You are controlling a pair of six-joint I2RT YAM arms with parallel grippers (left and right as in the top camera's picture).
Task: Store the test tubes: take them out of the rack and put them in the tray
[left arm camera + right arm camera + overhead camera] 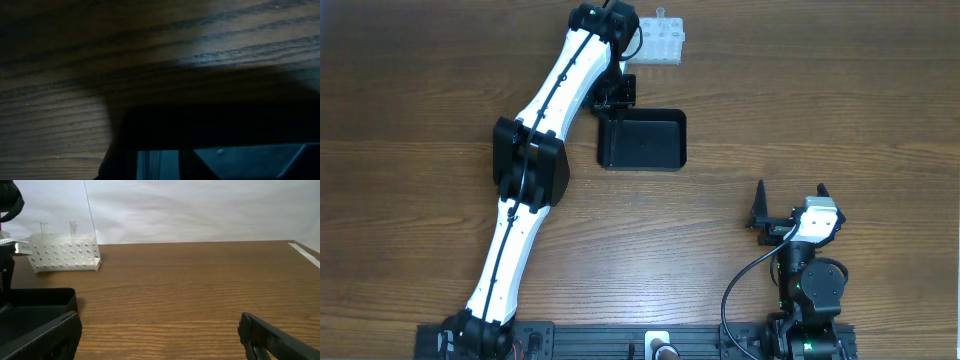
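Bare surface [840, 110] lies open between the right pincer [790, 196] and the tray [650, 145], while the left arm [535, 160] slants past the tray's left side and crowds the rack [662, 42].

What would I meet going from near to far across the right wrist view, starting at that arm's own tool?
Right tool, open → black tray → clear rack with test tubes standing in it → white backdrop.
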